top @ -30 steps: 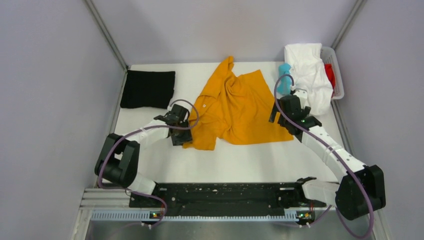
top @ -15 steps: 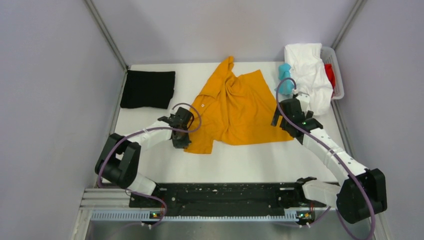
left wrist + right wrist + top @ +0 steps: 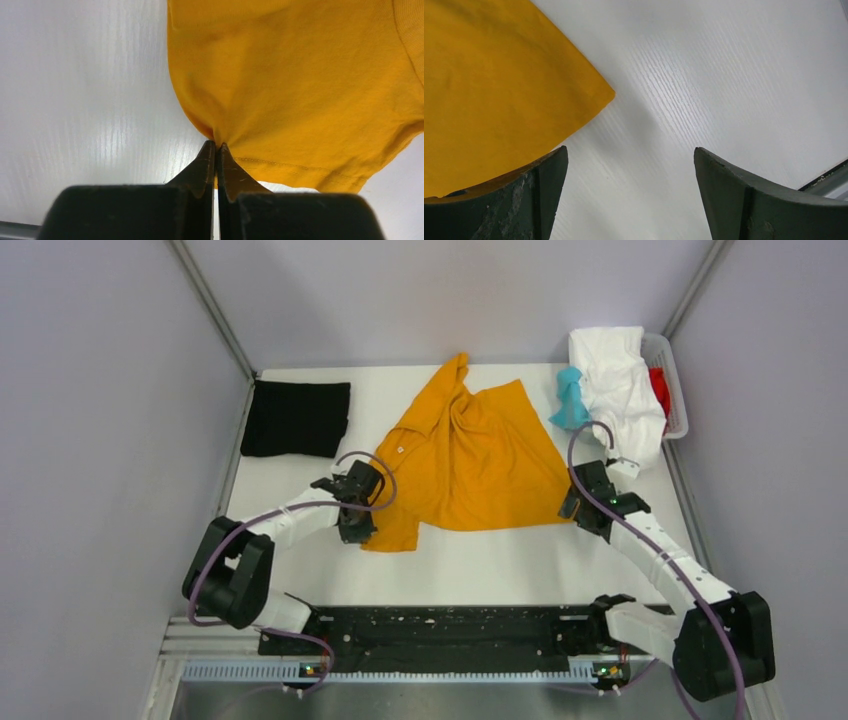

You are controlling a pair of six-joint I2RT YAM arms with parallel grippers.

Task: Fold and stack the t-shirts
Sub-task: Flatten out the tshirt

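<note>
A mustard-orange t-shirt [image 3: 470, 460] lies crumpled across the middle of the table. My left gripper [image 3: 357, 523] is shut on its near left edge; the left wrist view shows the orange cloth [image 3: 300, 90] pinched between the closed fingertips [image 3: 206, 155]. At the shirt's near right corner [image 3: 589, 95] my right gripper [image 3: 580, 502] stands open just above the table, with bare table between its fingers [image 3: 549, 165]. A folded black t-shirt [image 3: 296, 417] rests at the far left. White [image 3: 620, 380], teal [image 3: 569, 400] and red [image 3: 661, 390] t-shirts are heaped at the far right.
A white basket [image 3: 678, 390] at the far right corner holds the heap of shirts, which spills over its edge. Grey walls close in the table on the left, far and right sides. The arms' black base rail [image 3: 440, 630] runs along the near edge.
My left gripper has shut on the orange shirt's near left edge. The right arm has moved back toward the near side, from the teal shirt down to the orange shirt's near right corner.
</note>
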